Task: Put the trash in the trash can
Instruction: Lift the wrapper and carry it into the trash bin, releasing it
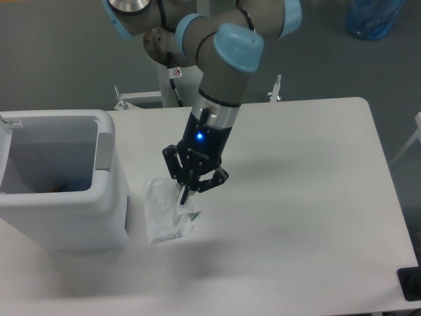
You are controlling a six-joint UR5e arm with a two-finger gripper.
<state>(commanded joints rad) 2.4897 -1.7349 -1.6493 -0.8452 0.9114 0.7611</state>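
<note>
Worktop: I see a white, rounded-corner surface filling most of my view, with grey floor behind it and along its right side.
Arm: my UR5e reaches in from the top centre, grey links with light-blue joint caps, the wrist pointing down and slightly left over the worktop; a blue light glows on the black wrist housing.
Trash can: a big boxy white bin stands at the left edge of the worktop, open at the top, thick rim, with a light-grey panel on the rim side that faces the arm. Deep inside I make out a small dark shape at the bottom, too dim for me to name.
Wrapper: the crumpled white plastic wrapper shows against the worktop just right of the trash can, outside it, with a green mark at its lower right corner.
Pincer: the black fingers come down onto the right part of the wrapper, tips drawn close together and touching or pinching the plastic; from this angle I cannot tell whether they truly grip it.
Bottle: I see no clear sign of it on the worktop from here.
Blue bag: sits on the floor at the top right, well apart from the worktop.
</note>
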